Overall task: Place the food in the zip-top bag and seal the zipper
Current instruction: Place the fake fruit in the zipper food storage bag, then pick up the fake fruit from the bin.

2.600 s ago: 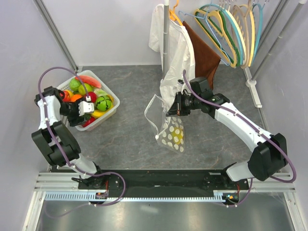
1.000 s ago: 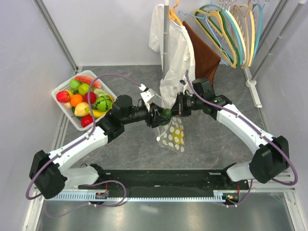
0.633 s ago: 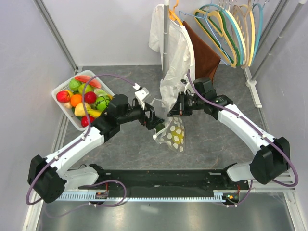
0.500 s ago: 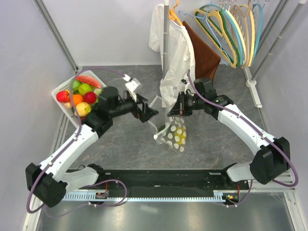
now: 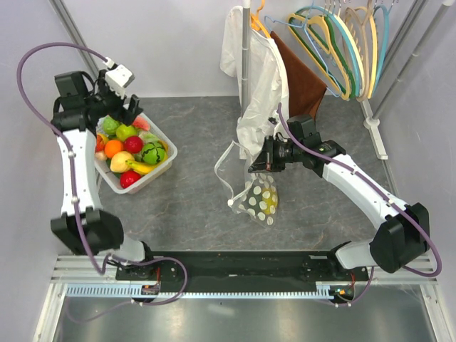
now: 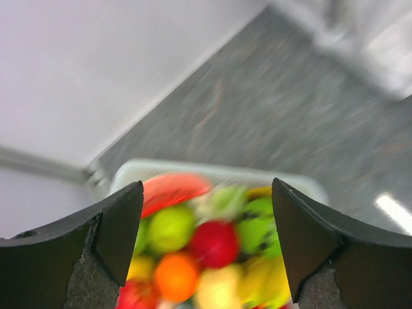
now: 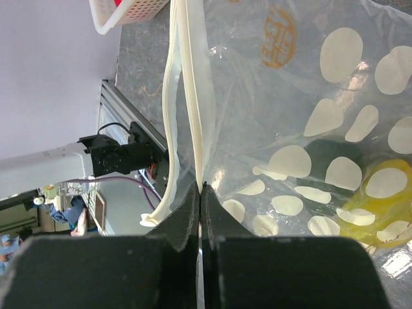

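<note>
A grey, stone-patterned table (image 5: 192, 206) fills the floor of a pale-walled booth. At far left the left gripper (image 5: 121, 112) hangs over the back corner of a white lattice basket (image 5: 155, 177), its claw spread wide with nothing between the fingers (image 6: 71, 251). Its wrist view, though blurred, looks at a slant onto the fruit. The basket holds most of the food: a red apple (image 5: 133, 144), an orange (image 5: 113, 148), a green apple (image 5: 127, 132), a striped green melon (image 5: 152, 153), a yellow pear (image 5: 121, 161) and a banana (image 5: 142, 169). Right of centre, well apart from the basket, the zip-top bag (image 5: 256, 203) hangs with its bottom on the table and its mouth gaping. A yellow piece (image 7: 380, 193) and a dark green piece (image 7: 328, 161) lie inside; through the dotted plastic their kind cannot be made out. The zipper (image 7: 191, 96) runs as a white double track down the mouth edge. The right gripper (image 5: 253, 165) has its claw pressed together on that track, holding the bag up by it. Behind the bag a white garment (image 5: 253, 78) and a brown cloth (image 5: 303, 82) hang from a rail. Further right is a row of coloured hangers (image 5: 342, 43).
</note>
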Controlling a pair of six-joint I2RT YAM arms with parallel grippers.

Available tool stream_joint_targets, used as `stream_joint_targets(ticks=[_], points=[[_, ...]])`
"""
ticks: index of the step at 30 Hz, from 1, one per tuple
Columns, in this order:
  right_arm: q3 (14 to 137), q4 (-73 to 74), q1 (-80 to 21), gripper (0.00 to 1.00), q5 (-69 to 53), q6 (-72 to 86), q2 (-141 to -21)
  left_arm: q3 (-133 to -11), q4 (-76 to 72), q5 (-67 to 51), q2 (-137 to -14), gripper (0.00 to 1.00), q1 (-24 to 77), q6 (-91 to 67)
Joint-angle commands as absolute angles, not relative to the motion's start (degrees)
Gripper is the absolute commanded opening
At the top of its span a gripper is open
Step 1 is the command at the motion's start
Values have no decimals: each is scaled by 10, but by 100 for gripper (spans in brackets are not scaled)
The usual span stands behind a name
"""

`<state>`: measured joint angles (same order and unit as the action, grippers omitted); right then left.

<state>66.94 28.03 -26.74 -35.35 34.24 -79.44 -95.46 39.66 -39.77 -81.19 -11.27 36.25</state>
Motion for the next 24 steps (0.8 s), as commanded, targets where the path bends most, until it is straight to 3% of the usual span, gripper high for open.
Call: stream_joint_targets(ticks=[1,7,12,24], points=[[682,280,-265,0,-359,336,-778,-1013,473,-341,-907,84,-158,616],[684,286,-265,0,-359,330,-779,-1042,515,-271,-983,82,-164,744],[679,285,-264,0,-358,330,-778,-1173,749,-345,-1059,82,-192,722],[678,282,-263,0,-360,332,-787,-1094,780,-380,-1089,87,-193,751]])
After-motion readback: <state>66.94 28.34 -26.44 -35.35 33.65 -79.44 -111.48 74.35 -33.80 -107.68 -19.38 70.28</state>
